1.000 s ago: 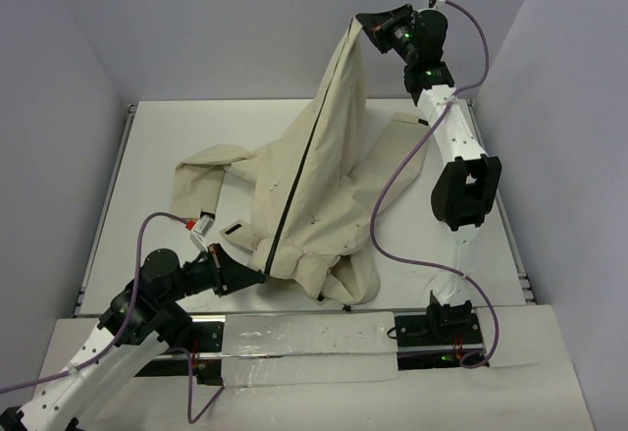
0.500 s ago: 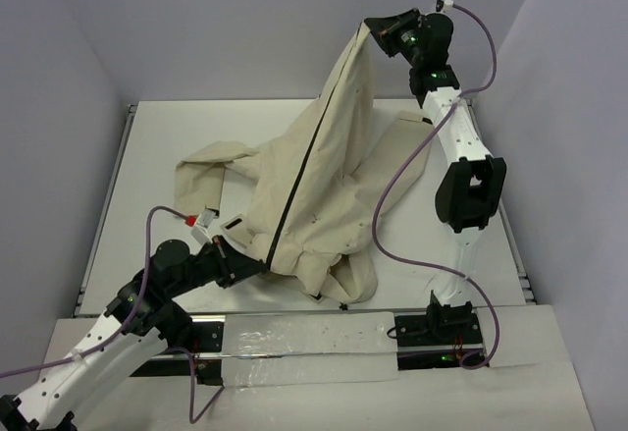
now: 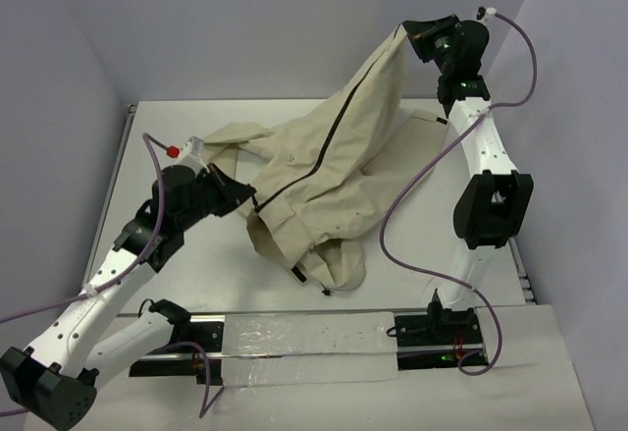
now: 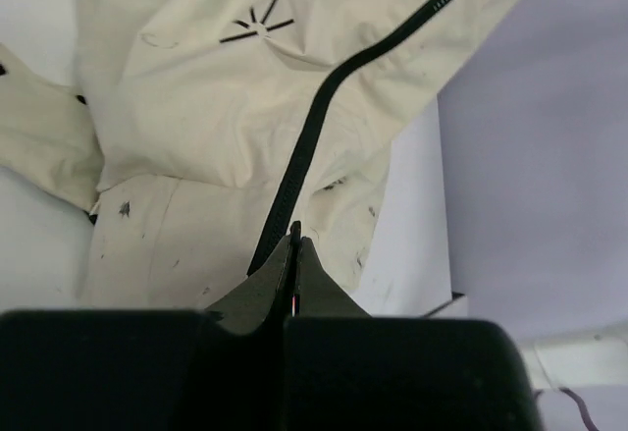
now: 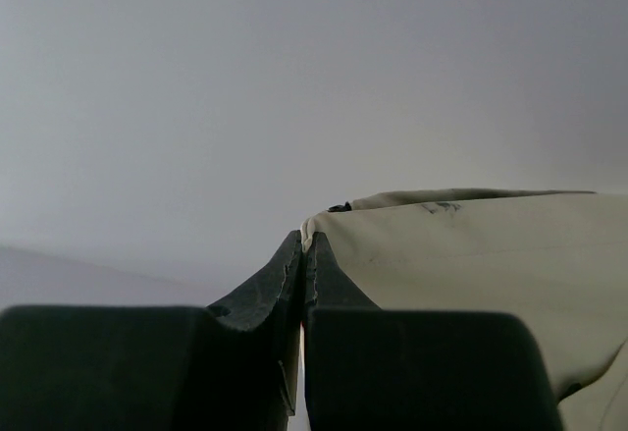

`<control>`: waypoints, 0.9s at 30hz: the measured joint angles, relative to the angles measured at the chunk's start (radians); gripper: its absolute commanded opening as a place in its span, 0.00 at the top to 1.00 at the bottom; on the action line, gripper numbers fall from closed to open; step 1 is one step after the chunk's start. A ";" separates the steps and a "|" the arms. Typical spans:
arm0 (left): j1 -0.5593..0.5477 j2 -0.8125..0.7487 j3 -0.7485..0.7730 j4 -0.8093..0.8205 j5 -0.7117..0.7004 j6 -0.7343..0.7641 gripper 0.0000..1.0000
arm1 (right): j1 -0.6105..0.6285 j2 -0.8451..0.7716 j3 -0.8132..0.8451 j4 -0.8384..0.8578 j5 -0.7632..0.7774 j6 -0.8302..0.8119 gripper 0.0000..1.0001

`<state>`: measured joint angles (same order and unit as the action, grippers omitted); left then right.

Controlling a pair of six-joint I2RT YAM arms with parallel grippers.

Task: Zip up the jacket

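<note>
The cream jacket (image 3: 334, 166) hangs stretched between both arms above the white table (image 3: 216, 274). Its dark zipper (image 3: 324, 146) runs diagonally from upper right to lower left. My right gripper (image 3: 407, 30) is high at the back right, shut on the jacket's top edge (image 5: 471, 244); the right wrist view shows cream fabric pinched at the tips of that gripper (image 5: 305, 240). My left gripper (image 3: 247, 198) is shut on the zipper's lower end. In the left wrist view that gripper (image 4: 295, 240) clamps a thin dark piece, with the zipper (image 4: 324, 107) rising away beside a star mark (image 4: 257, 28).
One sleeve (image 3: 231, 136) trails on the table at the back left, and another fold (image 3: 339, 264) droops near the front. Purple cables (image 3: 392, 205) loop beside the right arm. A foil strip (image 3: 304, 338) covers the near edge. Walls stand close on three sides.
My left arm has risen and moved toward the back, lifting the zipper's lower end higher above the table. My right gripper has shifted right. The jacket now hangs slacker and higher.
</note>
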<state>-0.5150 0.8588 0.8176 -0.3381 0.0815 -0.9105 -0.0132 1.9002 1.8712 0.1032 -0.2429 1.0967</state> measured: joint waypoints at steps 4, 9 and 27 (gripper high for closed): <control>0.048 0.037 0.031 -0.009 0.002 0.075 1.00 | -0.041 -0.026 -0.046 -0.015 0.018 -0.044 1.00; 0.071 0.026 0.030 -0.052 0.001 0.128 0.99 | -0.063 -0.067 -0.104 -0.046 0.049 -0.110 0.92; 0.085 0.127 0.569 -0.347 -0.134 0.270 0.01 | 0.009 -0.244 -0.015 -0.526 0.351 -0.518 0.00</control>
<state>-0.4301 0.9861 1.3866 -0.6848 -0.0524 -0.6410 -0.0043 1.6563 1.8565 -0.4226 0.1085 0.5786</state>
